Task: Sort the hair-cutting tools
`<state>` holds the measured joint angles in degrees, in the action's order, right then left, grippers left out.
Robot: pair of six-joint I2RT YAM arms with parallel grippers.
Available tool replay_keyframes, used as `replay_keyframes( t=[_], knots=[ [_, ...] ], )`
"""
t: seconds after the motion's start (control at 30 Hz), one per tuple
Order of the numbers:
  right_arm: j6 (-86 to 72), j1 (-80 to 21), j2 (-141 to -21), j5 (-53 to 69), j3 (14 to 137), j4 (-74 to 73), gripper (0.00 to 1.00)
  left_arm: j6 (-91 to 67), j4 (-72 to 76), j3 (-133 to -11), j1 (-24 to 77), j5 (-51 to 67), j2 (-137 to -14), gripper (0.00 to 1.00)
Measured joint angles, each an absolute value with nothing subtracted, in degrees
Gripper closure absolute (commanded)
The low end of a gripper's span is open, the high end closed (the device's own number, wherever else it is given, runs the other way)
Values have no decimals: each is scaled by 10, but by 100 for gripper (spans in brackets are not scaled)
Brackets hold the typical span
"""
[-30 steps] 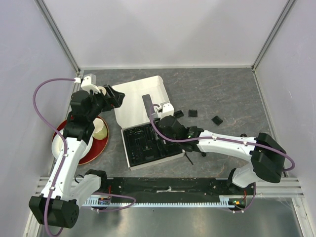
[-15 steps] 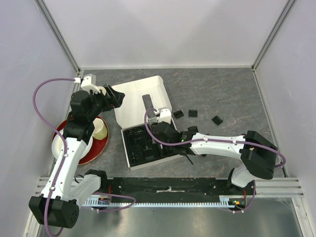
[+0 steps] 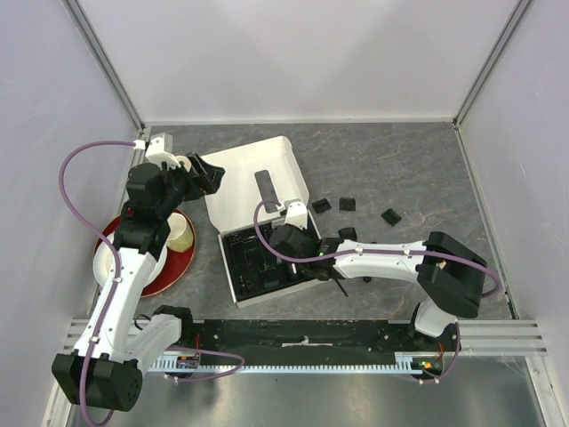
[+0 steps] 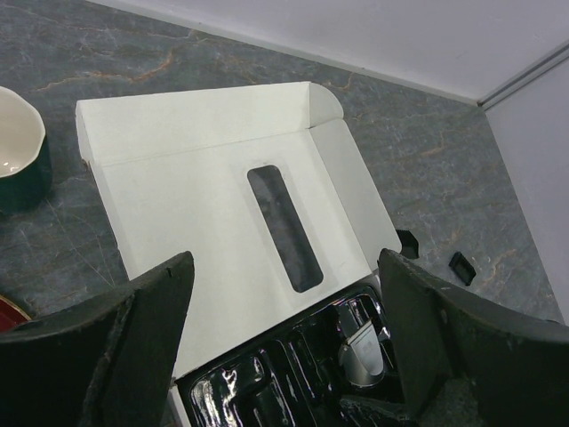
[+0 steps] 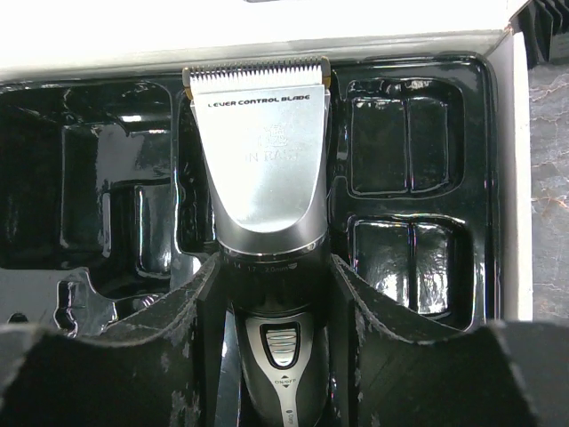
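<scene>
Since a second ago the right arm has come down, so the right gripper (image 5: 274, 294) is now low over the black tray (image 5: 89, 178) of the white box (image 4: 196, 169), its jaws clamped on the body of the clipper (image 5: 265, 169). The clipper lies along the long middle slot, blade toward the lid; whether it is fully seated I cannot tell. The left gripper (image 4: 284, 267) has not moved, jaws wide apart above the lid. I judge the step is placing the clipper; next comes lowering, releasing, then fetching the comb guards (image 3: 347, 204) on the tabletop (image 3: 418, 160).
</scene>
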<state>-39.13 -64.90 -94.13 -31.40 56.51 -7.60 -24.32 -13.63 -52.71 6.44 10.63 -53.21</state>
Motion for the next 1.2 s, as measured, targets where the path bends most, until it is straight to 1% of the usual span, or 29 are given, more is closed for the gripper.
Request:
replay_keyframes(
  t=[0.23,0.37,0.4,0.53,0.63,0.83,0.87,0.97,1.07,1.2],
  knots=[
    [-398,-650,-957,-316,585,-99,46,-243,-136,-527,64,106,-532,9],
    [-399,-650,-967,-315,600,-112,43,-243,-136,-527,64,106,-532,9],
    [-399,-650,-969,-315,603,-113,40,-243,-136,-527,64,106,-532,9],
    [-399,-650,-974,-315,613,-115,39,-243,-137,-527,64,105,-532,9],
    [-399,-650,-974,-315,616,-117,41,-243,-137,-527,64,104,-532,9],
    [-402,-650,-974,-316,627,-128,52,-243,-140,-527,64,100,-532,9],
    [-403,-650,-974,-318,629,-131,56,-243,-141,-527,64,100,-532,9],
    [-407,-650,-974,-322,636,-146,61,-243,-143,-527,64,100,-532,9],
    [-411,-650,-974,-326,643,-172,65,-243,-143,-527,64,100,-532,9],
    [-412,-650,-975,-319,644,-196,66,-243,-143,-527,64,100,-532,9]
  ],
)
